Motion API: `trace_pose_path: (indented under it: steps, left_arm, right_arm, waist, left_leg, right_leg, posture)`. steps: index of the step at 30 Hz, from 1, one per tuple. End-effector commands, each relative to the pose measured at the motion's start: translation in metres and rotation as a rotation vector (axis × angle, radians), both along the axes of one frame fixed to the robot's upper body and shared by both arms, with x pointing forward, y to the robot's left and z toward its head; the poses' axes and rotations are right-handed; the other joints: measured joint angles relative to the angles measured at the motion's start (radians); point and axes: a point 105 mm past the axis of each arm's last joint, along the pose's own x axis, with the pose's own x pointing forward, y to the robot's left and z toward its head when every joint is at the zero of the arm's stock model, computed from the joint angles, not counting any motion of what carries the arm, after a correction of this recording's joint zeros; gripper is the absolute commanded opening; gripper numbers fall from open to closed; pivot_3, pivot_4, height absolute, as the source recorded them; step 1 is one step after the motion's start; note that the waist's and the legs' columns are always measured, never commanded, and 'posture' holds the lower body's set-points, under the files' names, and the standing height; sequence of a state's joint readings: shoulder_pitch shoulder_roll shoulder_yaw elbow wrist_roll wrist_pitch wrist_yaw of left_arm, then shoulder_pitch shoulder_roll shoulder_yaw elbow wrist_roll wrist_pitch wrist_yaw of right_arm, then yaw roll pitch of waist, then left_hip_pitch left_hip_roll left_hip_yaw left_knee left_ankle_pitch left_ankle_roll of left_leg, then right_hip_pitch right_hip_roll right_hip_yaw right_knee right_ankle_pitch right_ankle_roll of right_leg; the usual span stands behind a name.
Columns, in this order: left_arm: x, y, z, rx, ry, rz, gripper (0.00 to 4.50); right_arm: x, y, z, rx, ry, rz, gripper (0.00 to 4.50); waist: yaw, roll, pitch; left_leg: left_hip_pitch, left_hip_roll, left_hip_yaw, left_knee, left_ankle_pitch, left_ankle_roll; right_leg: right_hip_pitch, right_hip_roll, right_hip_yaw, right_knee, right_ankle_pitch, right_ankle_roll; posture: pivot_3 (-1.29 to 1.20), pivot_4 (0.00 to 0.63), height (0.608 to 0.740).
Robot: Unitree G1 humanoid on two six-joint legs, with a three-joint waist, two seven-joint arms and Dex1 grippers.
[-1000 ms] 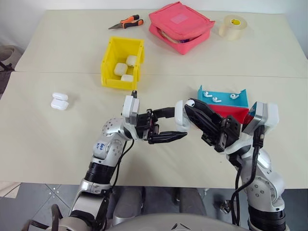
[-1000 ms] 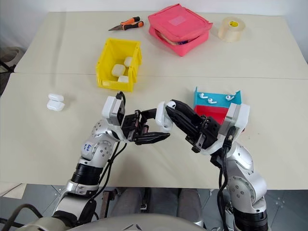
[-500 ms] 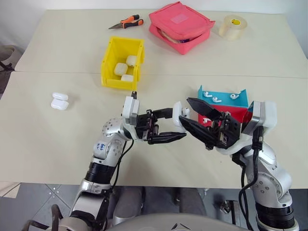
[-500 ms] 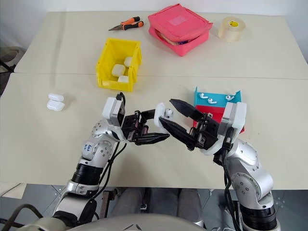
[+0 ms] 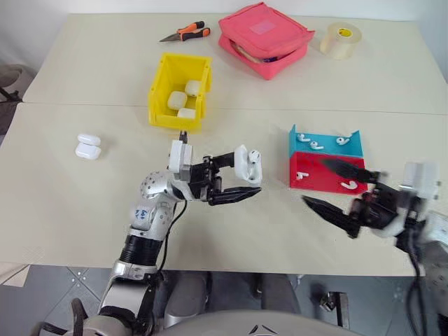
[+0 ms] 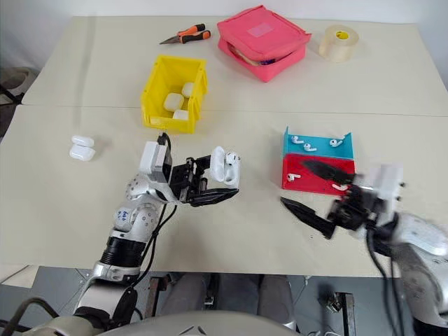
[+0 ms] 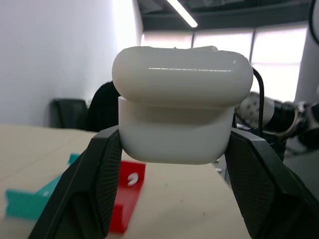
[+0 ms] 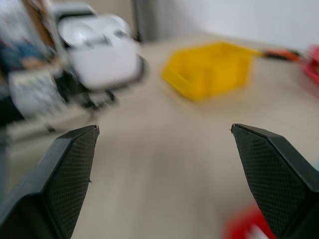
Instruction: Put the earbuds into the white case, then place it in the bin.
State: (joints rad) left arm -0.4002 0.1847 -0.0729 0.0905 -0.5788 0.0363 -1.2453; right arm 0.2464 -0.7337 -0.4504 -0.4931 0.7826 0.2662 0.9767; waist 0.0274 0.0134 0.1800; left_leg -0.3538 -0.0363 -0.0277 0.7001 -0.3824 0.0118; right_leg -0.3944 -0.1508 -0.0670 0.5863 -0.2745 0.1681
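Note:
My left gripper [image 5: 250, 175] is shut on the white case [image 5: 245, 162] and holds it above the table's middle. In the left wrist view the case [image 7: 179, 104] sits between both fingers [image 7: 94, 184], its lid resting on top with a narrow gap. My right gripper [image 5: 313, 180] hangs open and empty to the right, in front of the red tray [image 5: 315, 183]. Small white earbuds [image 5: 316, 145] lie in the blue tray and the red one. The yellow bin [image 5: 159, 84] stands further back with three white cases [image 5: 176, 100] inside. In the right wrist view the held case [image 8: 102, 55] and the bin [image 8: 214, 67] lie ahead.
One more white case lies open on the table at the left. A pink pouch [image 5: 262, 35], a tape roll [image 5: 341, 38] and orange-handled pliers [image 5: 183, 31] sit along the far side. The blue tray [image 5: 353, 143] stands behind the red one.
My right gripper opened wide and swung away to the right from the case. The left gripper kept its hold and shifted slightly left with the case.

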Motion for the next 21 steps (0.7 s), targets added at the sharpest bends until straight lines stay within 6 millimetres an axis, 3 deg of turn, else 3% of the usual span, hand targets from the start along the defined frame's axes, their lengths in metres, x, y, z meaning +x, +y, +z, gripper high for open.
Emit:
trace_pose_path:
  steps: [1, 4, 7, 11, 15, 21]
  left_arm:
    - [-0.001, 0.005, -0.003, 0.042, -0.073, 0.02, 2.77]
    - [-0.001, 0.007, -0.01, 0.107, -0.123, 0.037, 2.77]
    - [-0.001, 0.005, -0.013, 0.152, -0.159, 0.043, 2.77]
    - [-0.001, 0.002, -0.009, 0.16, -0.178, 0.058, 2.77]
    - [-0.001, -0.003, -0.005, 0.149, -0.184, 0.074, 2.77]
    - [-0.003, -0.009, -0.003, 0.123, -0.176, 0.082, 2.77]
  right_arm:
    - [-0.007, -0.033, -0.005, -0.163, -0.024, -0.062, 4.45]
    - [-0.007, -0.068, -0.014, -0.216, -0.003, -0.156, 4.45]
    - [-0.006, -0.084, -0.022, -0.277, 0.022, -0.183, 4.45]
    - [0.006, -0.088, -0.018, -0.292, 0.017, -0.183, 4.45]
    - [0.026, -0.083, 0.001, -0.319, 0.027, -0.148, 4.45]
    - [0.069, -0.083, 0.021, -0.551, 0.103, -0.148, 4.45]
  waist:
    - [0.0, 0.0, 0.0]
    - [-0.001, 0.0, 0.0]
    - [-0.002, 0.0, 0.0]
    - [-0.004, 0.0, 0.0]
    - [-0.004, 0.001, 0.0]
    - [-0.004, 0.001, 0.0]
  left_leg:
    - [0.0, 0.0, 0.0, 0.0, 0.0, 0.0]
    - [0.001, 0.001, 0.001, 0.0, 0.0, 0.0]
    - [0.001, 0.001, 0.002, 0.0, 0.0, 0.0]
    - [0.002, 0.001, 0.002, 0.0, 0.0, 0.0]
    - [0.002, 0.002, 0.002, 0.0, 0.0, 0.0]
    - [0.001, 0.002, 0.001, 0.0, 0.0, 0.0]
  right_leg:
    - [0.0, 0.0, 0.0, 0.0, 0.0, 0.0]
    - [0.0, 0.0, 0.0, 0.0, 0.0, 0.0]
    - [0.0, 0.0, 0.001, 0.0, 0.0, 0.0]
    - [0.0, 0.0, 0.001, 0.0, 0.0, 0.0]
    - [0.0, 0.0, 0.002, 0.0, 0.0, 0.0]
    - [0.0, 0.0, 0.001, -0.001, 0.0, 0.0]
  posture:
    - [0.0, 0.15, 0.74]
    - [0.0, 0.15, 0.74]
    - [0.0, 0.15, 0.74]
    - [0.0, 0.15, 0.74]
    - [0.0, 0.15, 0.74]
    - [0.0, 0.15, 0.74]
